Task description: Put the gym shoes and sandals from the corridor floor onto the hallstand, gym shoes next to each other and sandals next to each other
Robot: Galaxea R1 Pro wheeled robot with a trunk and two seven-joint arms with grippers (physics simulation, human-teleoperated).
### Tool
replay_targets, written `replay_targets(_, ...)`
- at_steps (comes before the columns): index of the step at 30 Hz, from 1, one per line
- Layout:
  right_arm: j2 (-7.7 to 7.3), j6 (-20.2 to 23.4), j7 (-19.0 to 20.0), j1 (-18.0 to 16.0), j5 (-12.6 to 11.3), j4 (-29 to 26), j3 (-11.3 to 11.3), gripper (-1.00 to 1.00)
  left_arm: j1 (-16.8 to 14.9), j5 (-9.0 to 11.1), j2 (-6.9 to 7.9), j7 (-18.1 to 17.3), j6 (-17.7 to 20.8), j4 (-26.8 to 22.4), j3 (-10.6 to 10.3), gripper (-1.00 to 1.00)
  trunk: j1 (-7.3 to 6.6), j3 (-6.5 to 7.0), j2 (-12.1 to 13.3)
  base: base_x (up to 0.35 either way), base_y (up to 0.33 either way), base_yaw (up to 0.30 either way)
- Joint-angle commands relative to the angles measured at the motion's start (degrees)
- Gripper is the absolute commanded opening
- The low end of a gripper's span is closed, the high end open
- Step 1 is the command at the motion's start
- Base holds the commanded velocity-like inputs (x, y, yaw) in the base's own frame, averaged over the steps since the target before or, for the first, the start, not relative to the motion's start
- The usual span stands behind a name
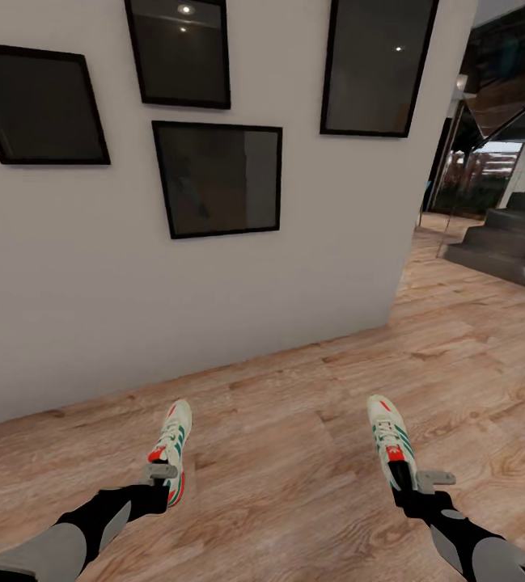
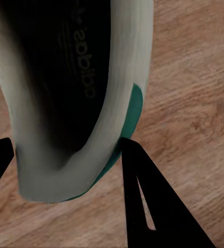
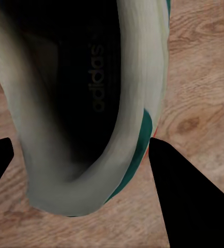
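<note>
Each of my grippers holds one white gym shoe with green stripes and red-orange patches over the wood-plank corridor floor (image 1: 294, 461). The left gripper (image 1: 165, 478) is shut on the heel of the left gym shoe (image 1: 174, 436), toe pointing away from me. The right gripper (image 1: 402, 478) is shut on the heel of the right gym shoe (image 1: 387, 432). In the left wrist view the fingers (image 2: 143, 186) pinch the heel collar of the shoe (image 2: 119, 98). The right wrist view shows the same grip on the other shoe (image 3: 137, 98). The sandals and the hallstand are out of view.
A white wall (image 1: 133, 315) with several dark framed pictures (image 1: 218, 178) stands close ahead, its corner at the right. Past that corner the floor runs on to a dark staircase (image 1: 513, 242). Open floor lies between and around the two shoes.
</note>
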Motion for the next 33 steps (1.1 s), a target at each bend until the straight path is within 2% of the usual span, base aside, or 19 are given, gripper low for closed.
replay_targets(1, 0.0, 0.0, -0.1, 0.0, 0.0, 0.0, 0.0, -1.0, 0.0, -0.1, 0.0, -0.1, 0.0, 0.0, 0.0, -1.0, 0.0, -0.03, 0.0, 0.208, 0.0, -0.286)
replay_targets(12, 0.09, 0.0, -0.1, 0.0, 0.0, 0.0, 0.0, -1.0, 0.0, -0.1, -0.01, 0.2, -0.4, 0.0, 0.0, -1.0, 0.0, -0.19, 0.0, 0.276, -0.111, -0.176)
replay_targets(15, 0.27, 0.0, -0.1, 0.0, 0.0, 0.0, 0.0, -1.0, 0.0, -0.1, -0.33, 0.1, -0.5, 0.1, -1.1, -1.0, 0.0, -0.19, 0.0, 0.161, -0.302, -0.281)
replay_targets(21, 0.28, 0.0, -0.1, 0.0, 0.0, 0.0, 0.0, -1.0, 0.0, -0.1, -0.48, 0.1, -0.5, 0.2, -2.4, -1.0, 0.0, -0.19, 0.0, 0.064, -0.214, -0.293)
replay_targets(33, 0.28, 0.0, -0.1, 0.0, -0.1, 0.0, 0.0, -1.0, 0.0, -0.1, -0.55, 0.1, -0.4, 0.0, -3.0, -1.0, 0.0, -0.19, 0.0, 0.006, -0.024, -0.299)
